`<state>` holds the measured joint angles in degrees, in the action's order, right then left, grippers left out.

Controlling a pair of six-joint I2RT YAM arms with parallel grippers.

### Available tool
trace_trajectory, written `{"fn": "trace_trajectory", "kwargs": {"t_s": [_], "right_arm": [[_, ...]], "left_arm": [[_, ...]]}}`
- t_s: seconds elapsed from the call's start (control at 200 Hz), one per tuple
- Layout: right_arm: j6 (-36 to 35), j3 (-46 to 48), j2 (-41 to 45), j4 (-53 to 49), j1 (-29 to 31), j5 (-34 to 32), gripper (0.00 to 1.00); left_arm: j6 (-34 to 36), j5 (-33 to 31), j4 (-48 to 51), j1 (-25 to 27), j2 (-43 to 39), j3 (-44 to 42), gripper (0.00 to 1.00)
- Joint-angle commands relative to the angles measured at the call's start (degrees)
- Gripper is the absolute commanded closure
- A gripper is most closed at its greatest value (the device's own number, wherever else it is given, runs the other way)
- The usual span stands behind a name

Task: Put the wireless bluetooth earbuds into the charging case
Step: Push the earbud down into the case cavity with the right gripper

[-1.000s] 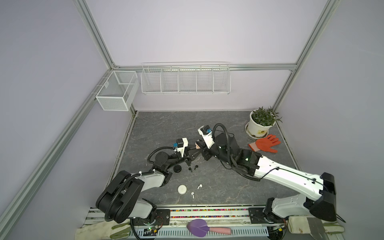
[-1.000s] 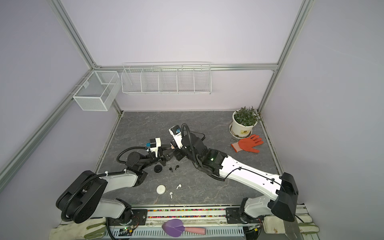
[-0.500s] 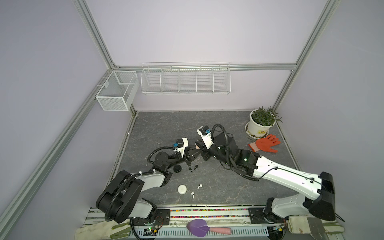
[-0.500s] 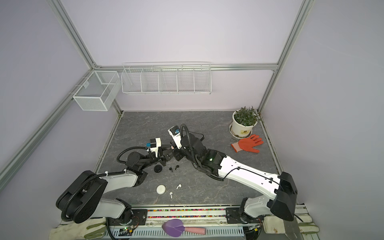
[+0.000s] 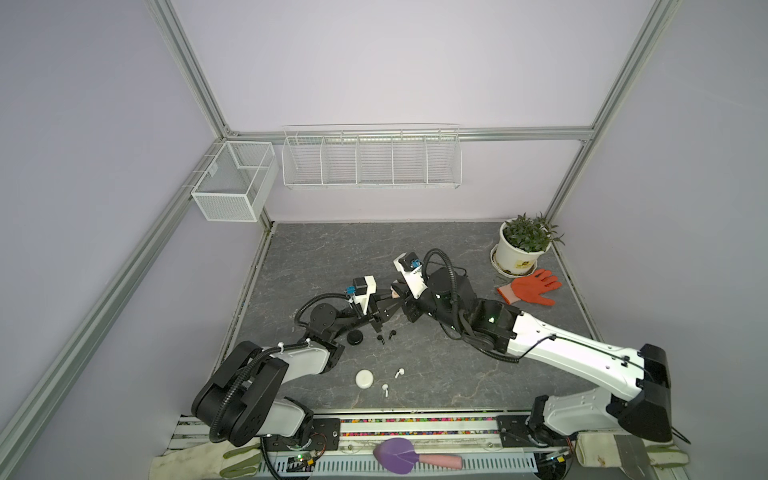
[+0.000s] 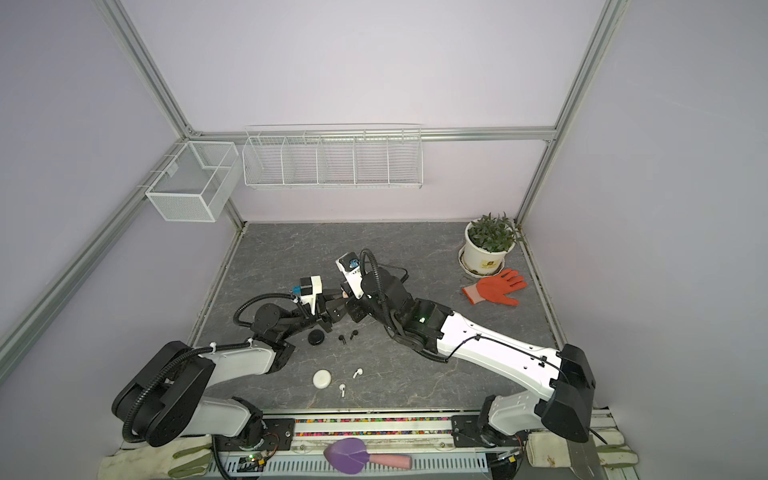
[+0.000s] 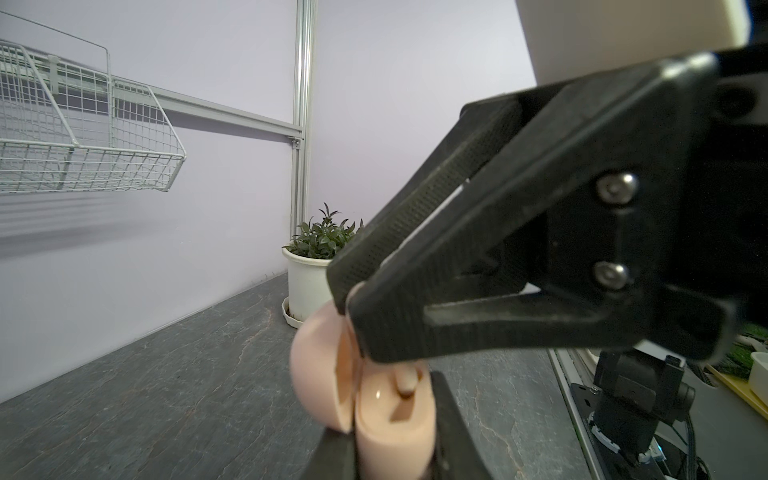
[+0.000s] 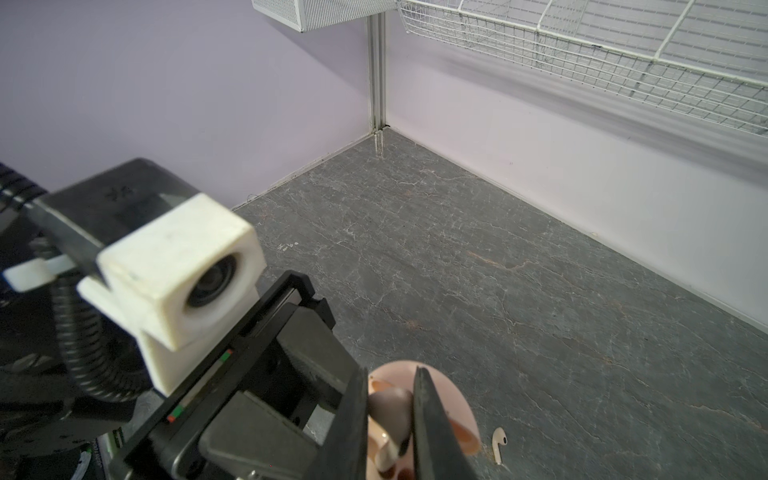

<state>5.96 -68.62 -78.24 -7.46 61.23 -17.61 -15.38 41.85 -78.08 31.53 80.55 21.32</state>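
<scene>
Your left end effector [image 7: 390, 440] is clamped on the pink charging case [image 7: 316, 365], lid swung open, near the middle of the bench [image 5: 332, 257]. Your right end effector [image 8: 390, 432] pinches a pale pink earbud [image 8: 386, 403] tight between its fingers, right at the case's open mouth. In a top view, two black earbuds [image 5: 392, 332] lie at six o'clock from the held case and a black case [image 5: 355, 337] at seven. The white case [image 5: 365, 378] and two white earbuds [image 5: 399, 372] lie farther out toward six.
</scene>
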Motion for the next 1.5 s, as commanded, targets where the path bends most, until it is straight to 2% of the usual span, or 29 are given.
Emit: {"fn": "trace_trajectory", "kwargs": {"t_s": [0.0, 0.25, 0.905, 1.494], "right_arm": [[-0.5, 0.9, 1.6, -1.8, 0.6, -0.2, 0.90], [-0.6, 1.1, 1.3, -1.8, 0.7, -0.1, 0.89], [-0.5, 0.9, -0.4, -2.4, 0.7, 1.0, 0.80], [-1.0, -1.8, -0.2, -4.6, 0.7, 1.4, 0.65]], "left_arm": [[0.3, -0.8, -2.8, 0.1, -0.8, -0.1, 1.00], [0.2, -0.7, -2.8, 0.0, -0.8, -0.1, 1.00], [0.3, -0.8, -2.8, 0.0, -1.0, -0.2, 1.00], [0.6, -0.5, -2.5, 0.0, -1.1, -0.2, 1.00]]}}
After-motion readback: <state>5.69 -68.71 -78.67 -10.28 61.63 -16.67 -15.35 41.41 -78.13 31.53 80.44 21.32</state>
